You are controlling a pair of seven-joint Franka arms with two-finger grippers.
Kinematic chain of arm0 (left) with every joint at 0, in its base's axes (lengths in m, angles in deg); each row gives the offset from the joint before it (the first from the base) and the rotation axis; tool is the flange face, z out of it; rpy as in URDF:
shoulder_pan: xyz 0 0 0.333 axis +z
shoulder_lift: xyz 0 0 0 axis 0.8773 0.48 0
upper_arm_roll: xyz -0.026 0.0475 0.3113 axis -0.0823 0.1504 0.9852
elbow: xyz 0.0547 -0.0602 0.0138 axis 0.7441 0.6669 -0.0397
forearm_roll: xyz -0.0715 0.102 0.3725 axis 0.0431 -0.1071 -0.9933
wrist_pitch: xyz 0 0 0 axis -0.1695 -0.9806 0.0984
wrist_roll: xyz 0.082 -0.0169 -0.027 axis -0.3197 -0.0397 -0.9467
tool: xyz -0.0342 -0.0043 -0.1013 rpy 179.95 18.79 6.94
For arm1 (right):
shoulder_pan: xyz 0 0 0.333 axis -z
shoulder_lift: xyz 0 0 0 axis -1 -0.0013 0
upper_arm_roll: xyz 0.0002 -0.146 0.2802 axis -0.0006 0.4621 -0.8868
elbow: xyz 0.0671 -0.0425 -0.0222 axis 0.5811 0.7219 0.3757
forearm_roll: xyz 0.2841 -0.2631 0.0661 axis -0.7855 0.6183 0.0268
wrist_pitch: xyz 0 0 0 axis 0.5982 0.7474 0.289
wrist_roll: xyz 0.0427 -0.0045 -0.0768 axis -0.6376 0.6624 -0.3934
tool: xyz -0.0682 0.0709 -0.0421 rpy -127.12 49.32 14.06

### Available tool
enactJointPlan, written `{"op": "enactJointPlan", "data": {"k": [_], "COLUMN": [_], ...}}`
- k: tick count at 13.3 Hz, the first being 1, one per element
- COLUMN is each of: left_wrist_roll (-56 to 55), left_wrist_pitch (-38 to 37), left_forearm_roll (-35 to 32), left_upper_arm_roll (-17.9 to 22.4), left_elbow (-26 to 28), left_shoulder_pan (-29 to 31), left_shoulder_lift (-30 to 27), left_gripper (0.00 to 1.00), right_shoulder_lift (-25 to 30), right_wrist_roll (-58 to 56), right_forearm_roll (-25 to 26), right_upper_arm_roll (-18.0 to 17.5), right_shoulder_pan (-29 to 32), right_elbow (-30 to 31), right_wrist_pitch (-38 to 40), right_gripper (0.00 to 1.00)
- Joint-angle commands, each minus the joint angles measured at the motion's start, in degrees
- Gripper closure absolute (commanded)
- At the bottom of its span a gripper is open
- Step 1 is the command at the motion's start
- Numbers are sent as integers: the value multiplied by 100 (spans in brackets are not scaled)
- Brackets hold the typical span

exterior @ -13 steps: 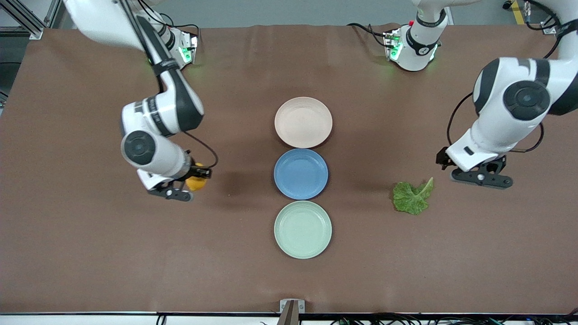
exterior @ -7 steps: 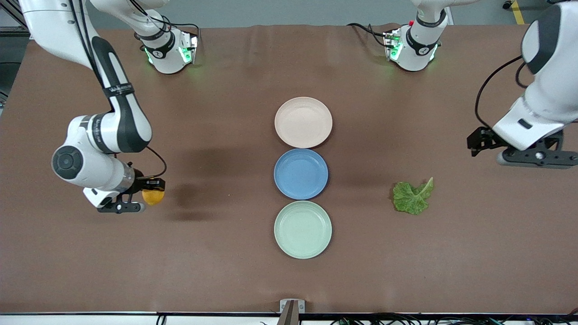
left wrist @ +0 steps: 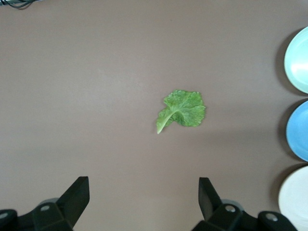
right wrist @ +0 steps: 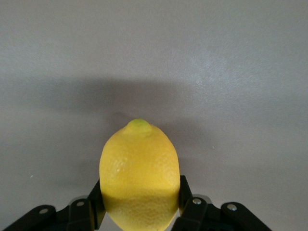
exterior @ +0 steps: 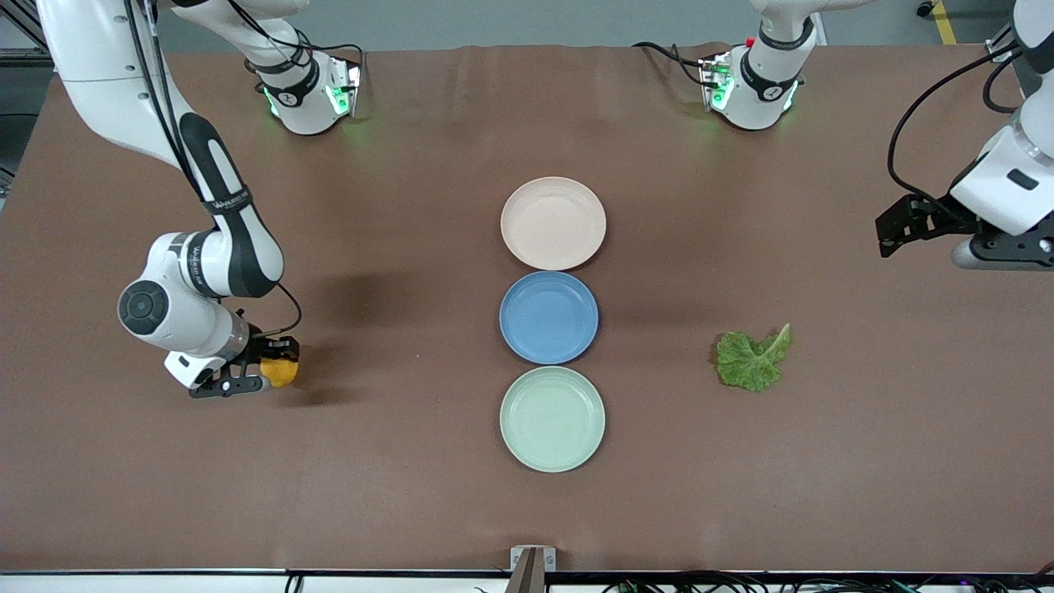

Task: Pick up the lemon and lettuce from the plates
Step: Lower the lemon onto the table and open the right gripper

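Front view, right pincer (exterior: 265,372): clamped on the lemon (exterior: 282,372), low over bare desk (exterior: 412,511) toward the right arm's end. It has swung outward from nearer the plate row during the last second and has sunk closer to the desk in the last half second.
Front view, left pincer (exterior: 1000,247): high over the open desk toward the left arm's end, well apart from the lettuce (exterior: 751,360). It has drawn up and away from a spot just beside the leaf.
Front view, lettuce: flat on the bare desk, between the plate row and the left arm's end, unmoved.
Front view, plates: beige-pink plate (exterior: 552,222) and mint plate (exterior: 552,418) both bare, with the blue plate (exterior: 548,317) between them, also bare.
Left wrist view, left pincer (left wrist: 144,202): fingers spread wide, nothing between them. Lettuce (left wrist: 182,109) lies alone on the desk well below, stalk pointing away from the plate rims at the frame edge.
Right wrist view, right pincer (right wrist: 139,204): fingers (right wrist: 186,199) pressed to both flanks of the lemon (right wrist: 139,175), nubby tip pointing away from the wrist; shadow close beneath.
Meaning: both items are off the plates. Lettuce seems delivered and the left arm retiring; lemon looks about to be set down, release being the remaining step.
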Motion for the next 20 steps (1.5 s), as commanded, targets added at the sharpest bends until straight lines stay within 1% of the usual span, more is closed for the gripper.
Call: {"op": "enactJointPlan", "data": {"k": [1,2,4,5,7,8,10,11,13,14,18,20], "left_wrist_roll": [-130,-130,-130,-51,-51,-51,-42,-33,-59,-120,-147,-139], "left_wrist_pitch": [-233,-233,-233,-233,-233,-233,-259,-338,-453,-453,-479,-488], "left_forearm_roll": [250,372,382,382,382,382,382,382,435,444,444,453], "left_upper_arm_roll": [-18,-9,-18,-18,-35,-53,-62,-70,-70,-97,-237,-255], "left_elbow": [35,35,35,35,17,17,26,9,0,-9,9,17], "left_shoulder_pan": [225,235,235,235,227,226,226,226,218,209,191,217], "left_shoulder_lift": [-213,-231,-222,-205,-213,-213,-240,-249,-266,-284,-433,-494], "left_gripper": [0,0,0,0,0,0,0,0,0,0,0,0], "right_shoulder_lift": [-36,-72,-72,-81,-90,-81,-63,-46,15,94,630,841], "right_wrist_roll": [-87,-78,-69,-69,-51,-25,1,1,10,-7,-25,-8], "right_forearm_roll": [39,39,39,39,39,39,48,48,48,56,118,538], "right_upper_arm_roll": [-113,-113,-113,-113,-113,-113,-113,-113,-104,-78,150,169], "right_shoulder_pan": [84,75,84,84,136,136,119,119,198,233,242,242], "right_elbow": [90,90,81,64,37,-33,-278,-514,-1050,-1218,-1360,-1640], "right_wrist_pitch": [-126,-135,-126,-118,-100,-74,109,416,1372,1786,2570,3157], "right_gripper": [98,98,96,87,2,0,0,0,0,0,0,0]}}
